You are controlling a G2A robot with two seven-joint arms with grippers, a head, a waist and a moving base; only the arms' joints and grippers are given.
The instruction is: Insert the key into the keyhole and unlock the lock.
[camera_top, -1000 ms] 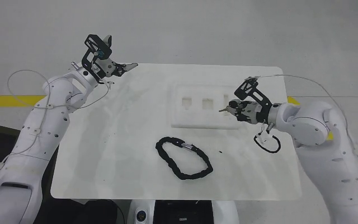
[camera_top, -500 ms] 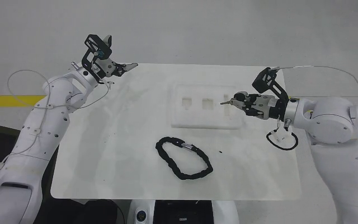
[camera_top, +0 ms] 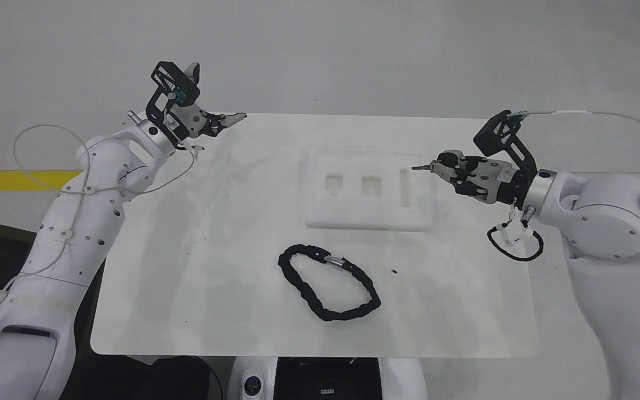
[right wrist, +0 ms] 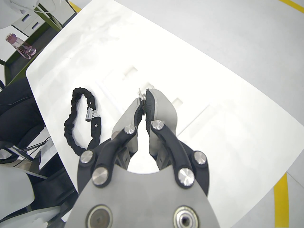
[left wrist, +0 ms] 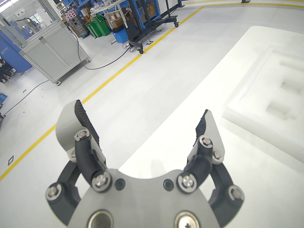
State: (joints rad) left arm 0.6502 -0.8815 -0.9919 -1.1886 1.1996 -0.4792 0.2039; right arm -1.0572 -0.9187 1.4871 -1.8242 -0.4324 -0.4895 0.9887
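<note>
Two grippers, two states, we note. Right wrist view: right gripper [right wrist: 142, 102] pinched on key [right wrist: 140, 94], with only a small metal tip showing past pads and rest hidden. Top view places it over right end of foam tray [camera_top: 370, 215], well apart from chain lock [camera_top: 328, 282] lying on table [camera_top: 180, 280]. Keyhole we cannot make out. Left wrist view: left gripper [left wrist: 142, 117] spread wide over table's far left corner.

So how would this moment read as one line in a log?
right gripper: shut on key, beside foam tray | left gripper: open, at table corner | chain lock: lying on table, key not yet inserted
</note>
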